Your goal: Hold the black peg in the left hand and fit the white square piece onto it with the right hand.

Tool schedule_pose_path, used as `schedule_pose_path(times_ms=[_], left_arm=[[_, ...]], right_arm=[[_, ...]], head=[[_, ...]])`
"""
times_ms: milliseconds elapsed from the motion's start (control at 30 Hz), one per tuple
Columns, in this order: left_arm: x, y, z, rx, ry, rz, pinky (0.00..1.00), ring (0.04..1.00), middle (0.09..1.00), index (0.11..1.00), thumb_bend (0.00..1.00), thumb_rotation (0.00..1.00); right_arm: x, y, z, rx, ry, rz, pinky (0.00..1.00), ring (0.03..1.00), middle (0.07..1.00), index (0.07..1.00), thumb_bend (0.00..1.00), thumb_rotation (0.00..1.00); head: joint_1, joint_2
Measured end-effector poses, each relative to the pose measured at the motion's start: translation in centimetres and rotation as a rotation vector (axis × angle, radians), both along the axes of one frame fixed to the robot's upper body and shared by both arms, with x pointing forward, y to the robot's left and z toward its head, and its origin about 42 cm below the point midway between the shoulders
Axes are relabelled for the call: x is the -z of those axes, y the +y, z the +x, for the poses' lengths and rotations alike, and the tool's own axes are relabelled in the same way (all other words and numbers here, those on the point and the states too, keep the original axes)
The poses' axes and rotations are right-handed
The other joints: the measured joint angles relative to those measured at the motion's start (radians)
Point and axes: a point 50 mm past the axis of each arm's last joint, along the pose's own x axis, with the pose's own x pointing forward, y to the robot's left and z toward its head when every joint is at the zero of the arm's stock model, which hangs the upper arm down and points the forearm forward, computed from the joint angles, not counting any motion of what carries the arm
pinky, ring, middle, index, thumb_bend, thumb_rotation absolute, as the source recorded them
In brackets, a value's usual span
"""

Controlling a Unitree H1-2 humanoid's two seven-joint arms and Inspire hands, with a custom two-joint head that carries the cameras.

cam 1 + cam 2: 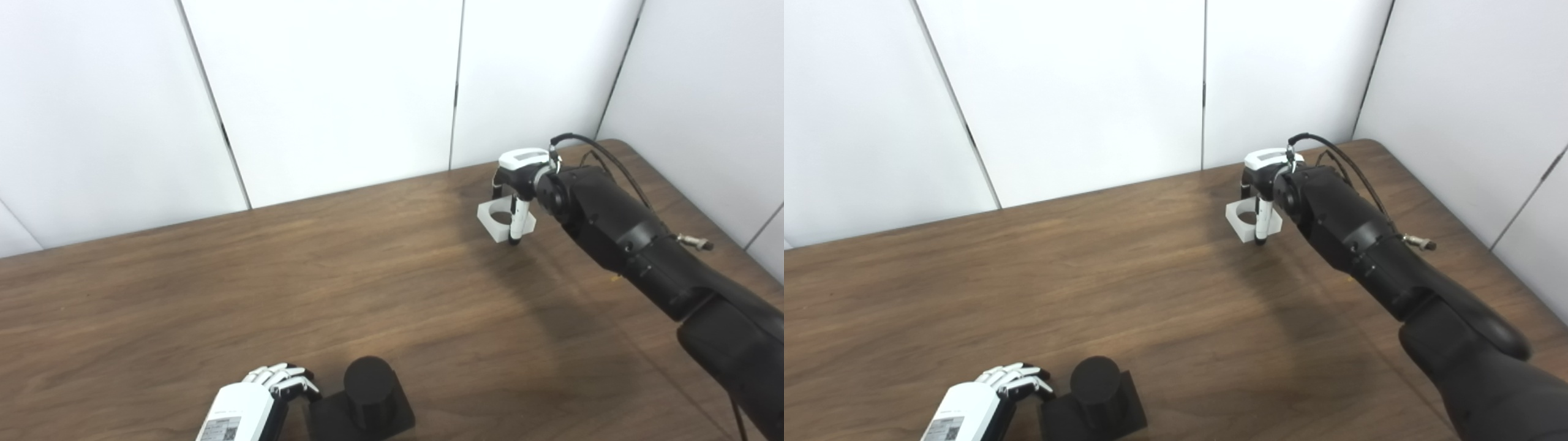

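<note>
Reaching far across table, right hand [520, 184] fingers around white square piece [499, 219]

The bench [184, 294] is dark wood-grain with a dull, smooth sheen. The black peg [367, 384] and its square base look matt, like plastic. The white square piece [497, 215] looks smooth matt plastic; the right arm's shell [612, 223] is slightly glossy black

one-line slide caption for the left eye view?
Right hand closes around the white square piece at the table's far side; left hand rests beside the black peg.
</note>
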Motion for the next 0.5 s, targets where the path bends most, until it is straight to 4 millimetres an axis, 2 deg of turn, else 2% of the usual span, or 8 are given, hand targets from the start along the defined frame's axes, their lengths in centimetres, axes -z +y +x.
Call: schedule_pose_path(times_ms=[67,100,167,333,500], left_arm=[[0.0,0.0,0.0,0.0,0.0,0.0,0.85,0.827,0.767,0.488,0.52,0.05],[0.0,0.0,0.0,0.0,0.0,0.0,0.85,0.826,0.767,0.488,0.52,0.05],[0.0,-0.01,0.0,0.0,0.0,0.0,0.85,0.827,0.767,0.488,0.52,0.05],[0.0,-0.01,-0.01,0.0,0.001,0.0,0.86,0.829,0.768,0.488,0.52,0.05],[-0.03,-0.03,-0.03,-0.002,0.002,-0.001,0.85,0.825,0.767,0.488,0.52,0.05]], right_arm=[[0.0,0.0,0.0,-0.003,0.0,0.003,0.94,0.946,0.882,0.619,0.8,0.12],[0.0,0.0,0.0,-0.006,0.0,0.003,0.94,0.944,0.88,0.545,0.64,0.13],[0.06,0.02,-0.03,-0.011,-0.003,0.004,0.92,0.934,0.868,0.505,0.55,0.14],[0.48,-0.2,-0.31,-0.039,-0.03,0.019,0.88,0.901,0.816,0.487,0.52,0.13],[0.61,-0.53,-0.52,-0.051,-0.044,0.039,0.89,0.895,0.803,0.486,0.52,0.13]], head=[[0.0,0.0],[0.0,0.0],[0.0,0.0],[0.003,0.002],[0.014,0.005]])
